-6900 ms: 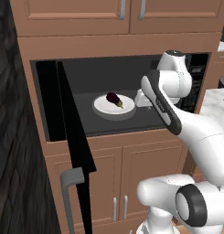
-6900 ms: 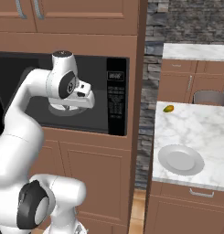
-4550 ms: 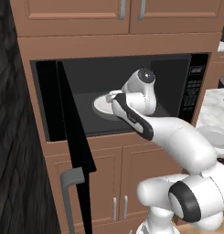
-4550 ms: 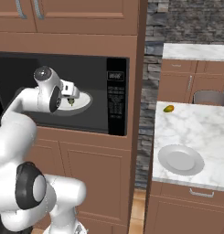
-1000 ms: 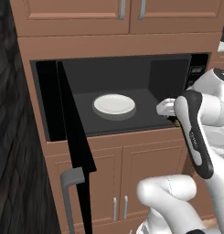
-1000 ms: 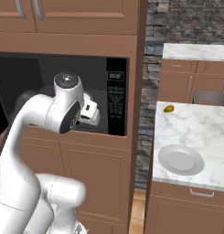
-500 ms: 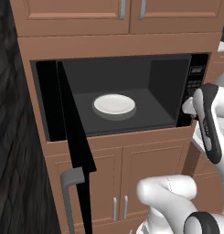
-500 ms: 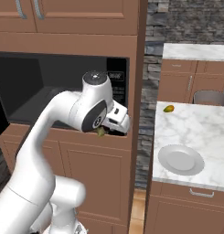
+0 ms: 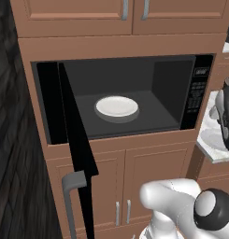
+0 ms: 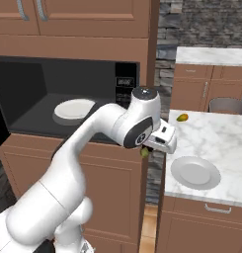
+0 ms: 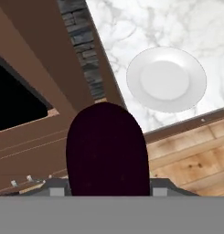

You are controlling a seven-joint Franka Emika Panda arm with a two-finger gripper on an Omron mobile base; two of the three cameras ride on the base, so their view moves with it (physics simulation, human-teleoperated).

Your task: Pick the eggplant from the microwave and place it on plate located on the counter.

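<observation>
My gripper (image 10: 150, 148) is shut on the eggplant (image 11: 106, 151), a dark purple body that hangs over the gap between the microwave cabinet and the counter (image 10: 226, 143). Its greenish stem end (image 10: 144, 152) peeks out under the hand. The pale grey-white plate (image 10: 195, 173) lies on the marble near the counter's front edge, just right of the gripper; in the hand view the plate (image 11: 166, 78) sits ahead and to the upper right. The microwave (image 9: 125, 98) stands open, its cavity dark.
A brighter white plate (image 9: 117, 106) stays inside the microwave. The tall black door (image 9: 74, 140) swings out to the left. A small yellow-green fruit (image 10: 182, 117) lies further back on the counter, and a grey container (image 10: 226, 105) stands behind it. A stone wall column (image 10: 162, 54) rises between cabinet and counter.
The arm has swung right, out of the microwave, carrying the eggplant off the white plate to the counter's left edge beside the grey-white plate.
</observation>
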